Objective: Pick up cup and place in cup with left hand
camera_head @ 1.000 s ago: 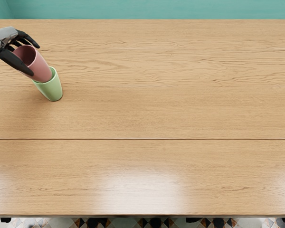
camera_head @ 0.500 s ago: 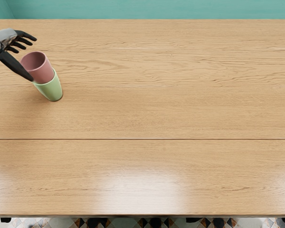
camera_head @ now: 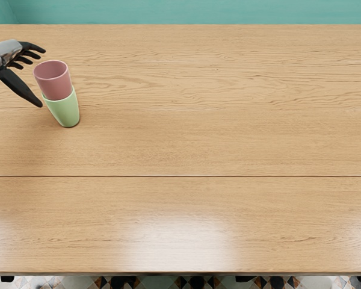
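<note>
Two cups make one small stack: a rose-pink tapered cup, plain and smooth (camera_head: 53,81), sits with its base inside the mouth of a pale green tapered cup (camera_head: 63,109), and its upper part rises well above the green cup's rim. The stack stands on a light wooden plank table (camera_head: 198,138). The black-and-grey robotic left hand (camera_head: 7,52) is on the picture's left of the green cup, fingers spread and holding nothing, its thumb reaching down to just beside the green cup's rim.

I judge the placing step to be essentially complete, with clearing away the step in hand. How deep the pink cup is seated is hard to tell from this slanted view, though it seems steady enough. The next move calls for drawing the hand straight away from the green cup, toward the picture's left, keeping the thumb off both walls so that neither cup is nudged or tipped.

Counted: one pink cup, one green cup, one hand, one table.
</note>
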